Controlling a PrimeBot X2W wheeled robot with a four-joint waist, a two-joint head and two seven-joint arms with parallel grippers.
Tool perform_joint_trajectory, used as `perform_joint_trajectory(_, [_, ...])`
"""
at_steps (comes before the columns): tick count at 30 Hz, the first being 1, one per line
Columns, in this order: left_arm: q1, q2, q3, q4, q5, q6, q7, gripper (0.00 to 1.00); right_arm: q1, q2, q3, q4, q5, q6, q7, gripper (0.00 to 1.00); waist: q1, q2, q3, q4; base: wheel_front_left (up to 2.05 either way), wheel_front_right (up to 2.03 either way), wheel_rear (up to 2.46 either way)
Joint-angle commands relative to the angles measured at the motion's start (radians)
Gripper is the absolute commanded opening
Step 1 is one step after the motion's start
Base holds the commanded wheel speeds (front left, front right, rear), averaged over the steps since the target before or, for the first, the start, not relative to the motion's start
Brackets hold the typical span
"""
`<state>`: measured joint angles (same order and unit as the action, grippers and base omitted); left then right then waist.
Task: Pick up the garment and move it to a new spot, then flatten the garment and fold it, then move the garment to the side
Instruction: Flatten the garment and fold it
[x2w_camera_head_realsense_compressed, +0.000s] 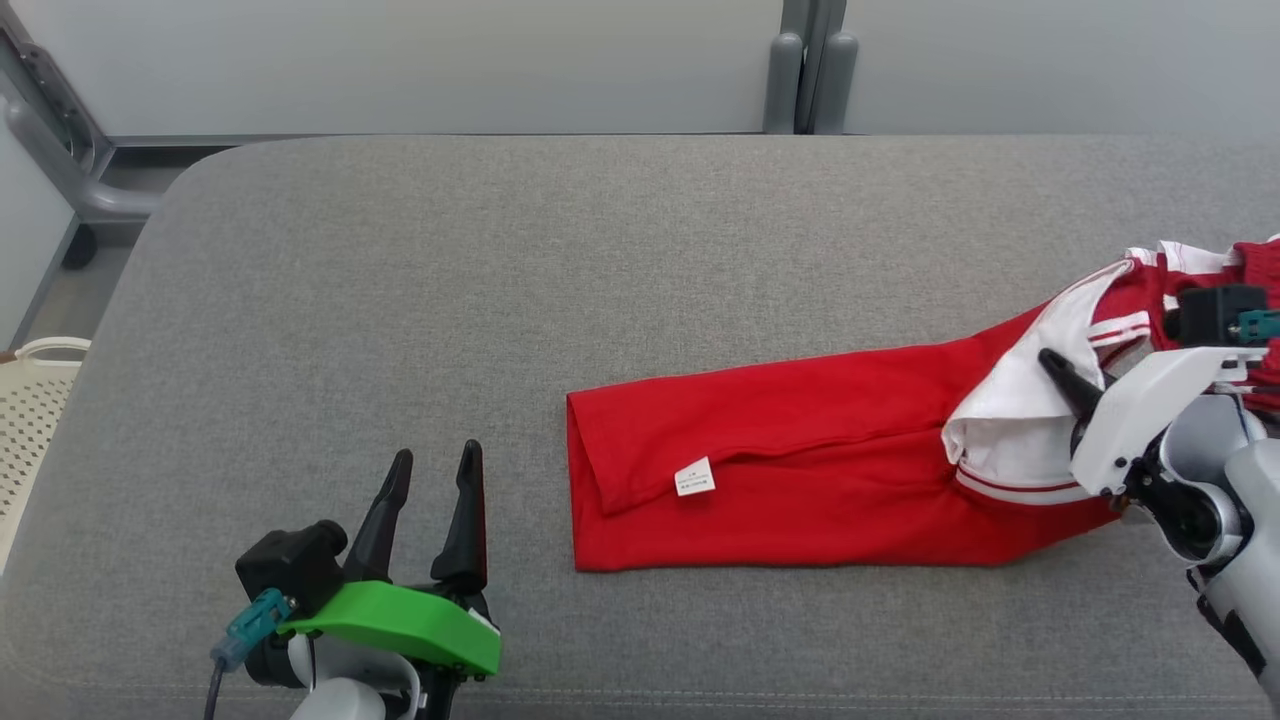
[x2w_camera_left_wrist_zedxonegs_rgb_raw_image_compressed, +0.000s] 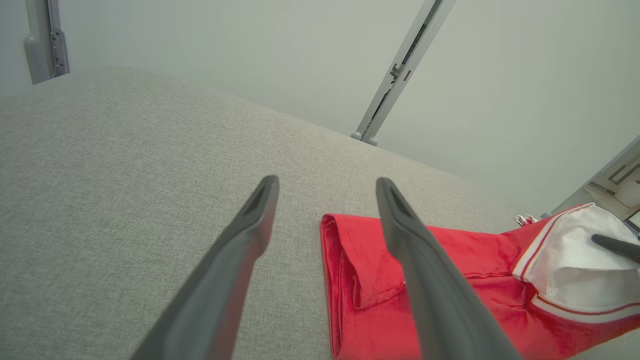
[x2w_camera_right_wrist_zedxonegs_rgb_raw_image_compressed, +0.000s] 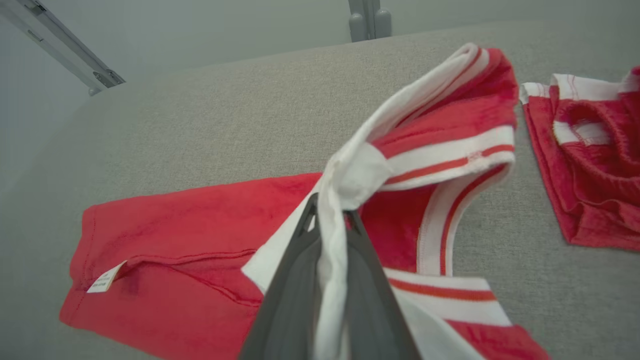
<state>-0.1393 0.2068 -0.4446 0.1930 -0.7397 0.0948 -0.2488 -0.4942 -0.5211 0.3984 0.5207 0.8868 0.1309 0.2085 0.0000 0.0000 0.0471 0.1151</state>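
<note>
The garment (x2w_camera_head_realsense_compressed: 800, 460) is red with white, red-striped trim and a small white label. It lies lengthwise on the grey padded surface (x2w_camera_head_realsense_compressed: 400, 300), its folded end toward the middle. My right gripper (x2w_camera_head_realsense_compressed: 1052, 362) is shut on the white trimmed part at the garment's right end and holds that part lifted off the surface. In the right wrist view the fingers (x2w_camera_right_wrist_zedxonegs_rgb_raw_image_compressed: 300, 280) pinch a bunched white strip of the garment (x2w_camera_right_wrist_zedxonegs_rgb_raw_image_compressed: 190, 235). My left gripper (x2w_camera_head_realsense_compressed: 436, 455) stands open at the lower left, apart from the garment. The garment's folded end (x2w_camera_left_wrist_zedxonegs_rgb_raw_image_compressed: 465, 250) lies just right of the open left gripper (x2w_camera_left_wrist_zedxonegs_rgb_raw_image_compressed: 326, 181).
A second red and white piece of cloth (x2w_camera_right_wrist_zedxonegs_rgb_raw_image_compressed: 595, 165) lies on the surface beyond the garment's right end. A white perforated basket (x2w_camera_head_realsense_compressed: 30, 400) stands off the left edge. Grey posts (x2w_camera_head_realsense_compressed: 810, 70) and a pale wall stand behind the far edge.
</note>
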Motion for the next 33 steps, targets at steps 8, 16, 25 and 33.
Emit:
perform_joint_trajectory(8, [0.006, -0.007, 0.004, 0.005, -0.006, -0.014, -0.008, 1.00, 0.031, 0.067, 0.044, -0.165, -0.076, 0.000, 0.083, 0.00, 0.0000, 0.0000, -0.015, 0.028, 0.00, 0.00, 0.00])
perform_joint_trajectory(16, [-0.006, -0.021, 0.000, 0.015, -0.003, -0.026, -0.010, 1.00, 0.015, 0.167, 0.097, -0.244, -0.141, 0.000, 0.171, 0.00, 0.0000, 0.0000, -0.016, 0.073, 0.00, 0.00, 0.00])
perform_joint_trajectory(25, [-0.027, -0.042, -0.025, 0.034, 0.007, -0.044, -0.010, 1.00, -0.013, 0.291, 0.147, -0.161, -0.210, 0.000, 0.216, 0.00, 0.0000, 0.0000, -0.022, 0.134, 0.00, 0.00, 0.00])
perform_joint_trajectory(33, [-0.044, -0.054, -0.041, 0.053, 0.008, -0.054, -0.007, 1.00, -0.064, 0.381, 0.175, 0.014, -0.256, 0.000, 0.205, 0.00, 0.0000, 0.0000, -0.022, 0.170, 0.00, 0.00, 0.00])
